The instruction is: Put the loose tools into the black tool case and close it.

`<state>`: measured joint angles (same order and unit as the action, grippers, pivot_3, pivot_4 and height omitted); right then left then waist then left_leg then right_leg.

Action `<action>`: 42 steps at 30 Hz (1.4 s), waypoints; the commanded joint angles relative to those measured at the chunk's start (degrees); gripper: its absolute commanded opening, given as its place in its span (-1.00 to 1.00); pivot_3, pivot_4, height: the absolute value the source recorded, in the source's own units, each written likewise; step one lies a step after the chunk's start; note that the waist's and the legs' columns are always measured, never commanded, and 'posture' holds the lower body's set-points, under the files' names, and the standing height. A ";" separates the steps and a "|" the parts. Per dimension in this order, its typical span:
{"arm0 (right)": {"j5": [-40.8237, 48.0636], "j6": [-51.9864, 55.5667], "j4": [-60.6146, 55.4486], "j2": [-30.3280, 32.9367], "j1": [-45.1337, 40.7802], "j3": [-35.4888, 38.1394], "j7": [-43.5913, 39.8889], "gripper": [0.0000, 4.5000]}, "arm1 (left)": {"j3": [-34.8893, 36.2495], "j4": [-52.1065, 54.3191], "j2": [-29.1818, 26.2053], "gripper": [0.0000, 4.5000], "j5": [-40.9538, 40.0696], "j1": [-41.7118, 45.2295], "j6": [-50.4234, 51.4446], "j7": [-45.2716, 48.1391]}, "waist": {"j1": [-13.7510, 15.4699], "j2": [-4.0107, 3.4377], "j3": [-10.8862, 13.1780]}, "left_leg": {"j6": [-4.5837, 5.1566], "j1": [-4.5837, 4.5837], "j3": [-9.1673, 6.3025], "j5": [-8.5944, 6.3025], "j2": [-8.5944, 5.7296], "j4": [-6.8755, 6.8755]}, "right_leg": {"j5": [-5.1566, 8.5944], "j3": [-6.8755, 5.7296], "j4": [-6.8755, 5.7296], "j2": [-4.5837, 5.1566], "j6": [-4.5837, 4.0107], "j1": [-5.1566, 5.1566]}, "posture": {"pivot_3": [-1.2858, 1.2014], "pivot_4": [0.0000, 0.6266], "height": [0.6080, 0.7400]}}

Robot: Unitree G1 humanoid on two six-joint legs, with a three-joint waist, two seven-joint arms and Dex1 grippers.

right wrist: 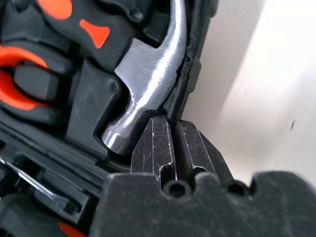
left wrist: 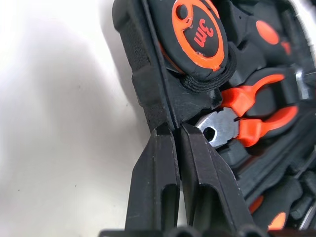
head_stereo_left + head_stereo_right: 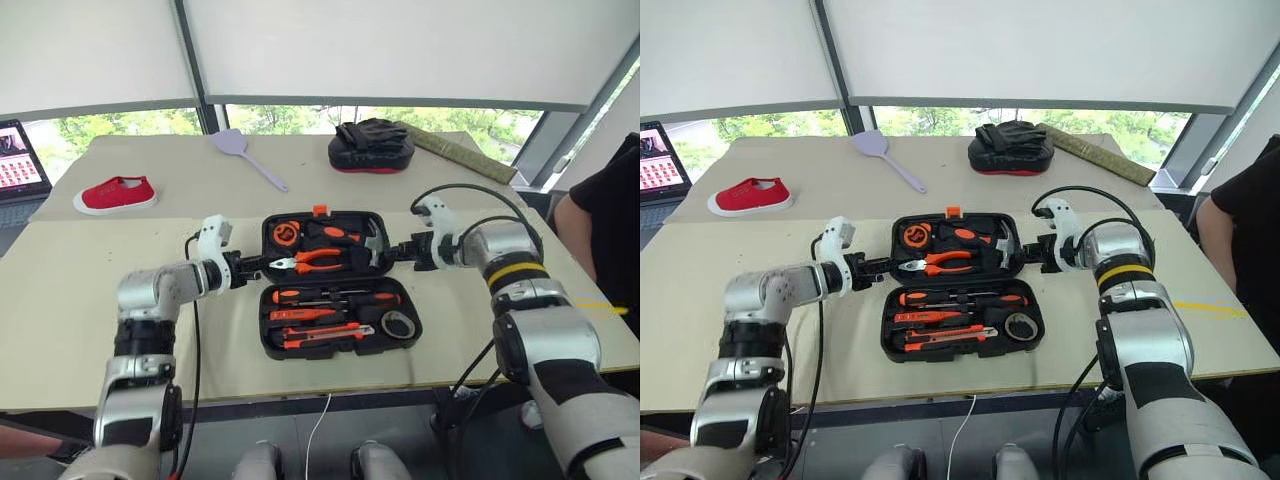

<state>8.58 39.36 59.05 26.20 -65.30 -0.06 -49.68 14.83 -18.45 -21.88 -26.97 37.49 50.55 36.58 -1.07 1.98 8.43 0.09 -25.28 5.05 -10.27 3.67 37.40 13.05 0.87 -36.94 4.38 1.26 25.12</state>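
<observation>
The black tool case [image 3: 340, 352] lies open in the middle of the table, its orange latch [image 3: 320, 211] on the far edge. The near half holds two long screwdrivers [image 3: 335, 296], a small orange screwdriver [image 3: 305, 314], the utility knife [image 3: 315, 338] and the dark tape roll [image 3: 398, 324]. Pliers [image 3: 318, 262], a tape measure [image 2: 200, 34] and a hammer [image 1: 148, 79] sit in the far half. My left gripper [image 3: 258, 264] is shut on the far half's left rim [image 2: 148, 89]. My right gripper [image 3: 395, 250] is shut on its right rim [image 1: 190, 74], beside the hammer head.
On the far table lie a lilac spatula [image 3: 245, 152], a black mitt with a red rim [image 3: 372, 145] and a red shoe [image 3: 116, 194]. A laptop [image 3: 18, 160] stands at the far left. A person [image 3: 600, 220] sits at the right edge.
</observation>
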 commanded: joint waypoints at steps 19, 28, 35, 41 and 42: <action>-20.43 -92.59 -23.36 13.48 42.38 -2.29 8.14 -0.83 | -3.80 8.96 -3.98 -1.00 10.19 -31.67 -70.73 18.72 | 0.18 0.04 0.17 | 0.16 1.00 0.23 -0.13 0.05 -0.46 | 0.08 0.00 0.90 0.02 0.06 -1.06 | 0.03 -0.52 1.00; -24.27 -98.75 -21.02 18.58 45.17 -2.29 17.59 0.51 | 0.14 1.72 -9.66 0.47 9.30 -35.58 -76.76 19.53 | 0.06 0.20 0.07 | 0.09 1.13 0.35 -0.07 0.20 -0.54 | 0.06 0.10 0.76 0.00 -0.11 -0.98 | 0.03 -0.52 1.00; 4.45 -76.55 -35.95 21.31 55.58 -1.98 0.30 0.80 | 0.04 0.53 -13.21 0.68 5.83 -30.63 -68.73 20.76 | 0.71 0.22 0.06 | 0.08 1.10 0.37 -0.03 0.19 -0.54 | 0.10 0.10 0.81 0.07 -0.16 -1.09 | 0.03 -0.52 1.00; 21.85 -49.91 -61.17 30.04 69.42 -1.47 -11.94 -0.05 | -4.91 0.25 -14.17 -0.09 6.88 -19.48 -56.14 21.09 | 1.01 0.21 0.06 | 0.10 1.06 0.31 -0.04 0.20 -0.50 | 0.03 0.09 0.76 0.05 -0.02 -1.05 | 0.03 -0.52 1.00; 22.19 -47.52 -64.18 31.23 71.31 -1.93 -13.01 -0.20 | -6.22 0.28 -13.99 -0.25 7.37 -17.59 -54.14 21.33 | 1.12 0.26 0.03 | 0.10 1.07 0.29 -0.04 0.20 -0.49 | 0.04 0.05 0.77 0.03 -0.01 -1.08 | 0.03 -0.52 1.00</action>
<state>26.92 -14.53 1.88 55.90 3.89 -2.63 -60.13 10.77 -19.18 -35.77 -19.86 17.21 -7.27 57.49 0.04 2.25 8.46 0.19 -24.21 5.31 -10.30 3.89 36.92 13.11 0.88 -36.16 4.39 1.28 24.03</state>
